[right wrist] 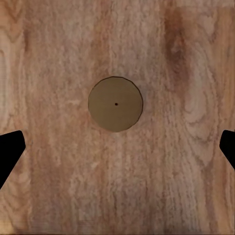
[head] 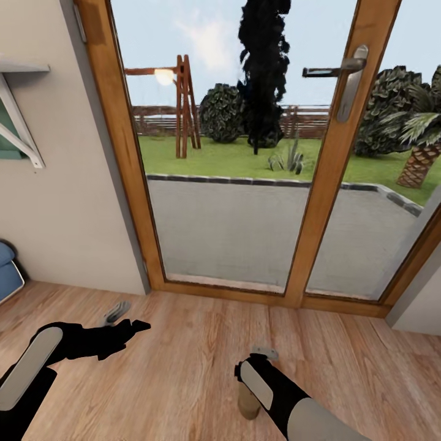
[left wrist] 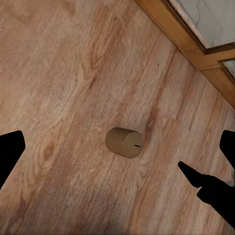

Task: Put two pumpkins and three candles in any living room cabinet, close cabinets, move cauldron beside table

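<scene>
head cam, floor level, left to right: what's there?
Blue object at the wall → left end effector → candle standing on the wood floor, right arm directly over it → door frame's right corner.

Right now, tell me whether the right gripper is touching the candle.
Apart. The right wrist view shows the candle standing on the floor, wood visible all round it, fingertips far out at the edges.
</scene>
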Tool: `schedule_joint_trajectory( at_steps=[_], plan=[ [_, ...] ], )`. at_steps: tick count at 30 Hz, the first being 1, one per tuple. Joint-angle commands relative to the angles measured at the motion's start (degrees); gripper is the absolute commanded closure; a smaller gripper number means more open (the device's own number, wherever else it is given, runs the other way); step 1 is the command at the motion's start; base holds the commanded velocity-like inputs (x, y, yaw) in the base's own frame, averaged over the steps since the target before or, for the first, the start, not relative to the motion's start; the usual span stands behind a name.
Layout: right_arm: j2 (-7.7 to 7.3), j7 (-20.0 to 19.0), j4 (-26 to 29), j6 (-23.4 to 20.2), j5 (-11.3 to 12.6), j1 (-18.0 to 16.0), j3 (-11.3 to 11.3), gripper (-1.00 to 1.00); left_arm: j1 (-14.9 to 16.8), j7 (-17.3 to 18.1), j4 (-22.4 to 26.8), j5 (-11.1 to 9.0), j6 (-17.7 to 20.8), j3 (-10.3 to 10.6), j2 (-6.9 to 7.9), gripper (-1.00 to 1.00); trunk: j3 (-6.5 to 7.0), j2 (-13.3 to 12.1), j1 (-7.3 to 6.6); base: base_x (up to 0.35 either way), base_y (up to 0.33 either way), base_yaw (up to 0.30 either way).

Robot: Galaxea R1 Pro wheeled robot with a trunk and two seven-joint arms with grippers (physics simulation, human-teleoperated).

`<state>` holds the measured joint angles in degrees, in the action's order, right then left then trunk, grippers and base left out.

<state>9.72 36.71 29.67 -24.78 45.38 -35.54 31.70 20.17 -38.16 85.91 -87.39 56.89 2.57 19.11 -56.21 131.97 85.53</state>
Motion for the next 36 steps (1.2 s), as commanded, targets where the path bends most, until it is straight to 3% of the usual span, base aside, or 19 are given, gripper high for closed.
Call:
schedule_joint_trajectory(
  at_steps=[1, 13, 28, 36],
  plan=[
    [-0.09, -0.19, -0.06, -0.16, 0.35, -0.06, 0.37, -1.00, 0.04, -0.60, 0.05, -0.58, -0.02, 0.06, 0.04, -1.00, -0.24, 0.44, 0.21, 0.000, 0.000, 0.000],
    [-0.44, -1.11, -6.08, 2.81, 0.12, -1.80, 0.21, -1.00, 0.04, -0.60, 0.05, -0.58, -0.02, 0.12, -0.04, -1.00, -2.39, 5.25, 2.85, 0.000, 0.000, 0.000],
    [-0.45, -1.51, -6.64, 4.70, -0.02, -1.90, 0.37, -1.00, 0.04, -0.60, 0.05, -0.58, -0.02, 0.24, -0.13, -1.00, -5.09, 11.27, 6.14, 0.000, 0.000, 0.000],
    [-0.47, -3.91, -6.72, 6.33, -0.35, -1.90, 0.53, -1.00, 0.04, -0.58, 0.05, -0.58, -0.02, 0.17, -0.13, -1.00, -6.86, 11.37, 6.35, 0.000, 0.000, 0.000]
  ],
)
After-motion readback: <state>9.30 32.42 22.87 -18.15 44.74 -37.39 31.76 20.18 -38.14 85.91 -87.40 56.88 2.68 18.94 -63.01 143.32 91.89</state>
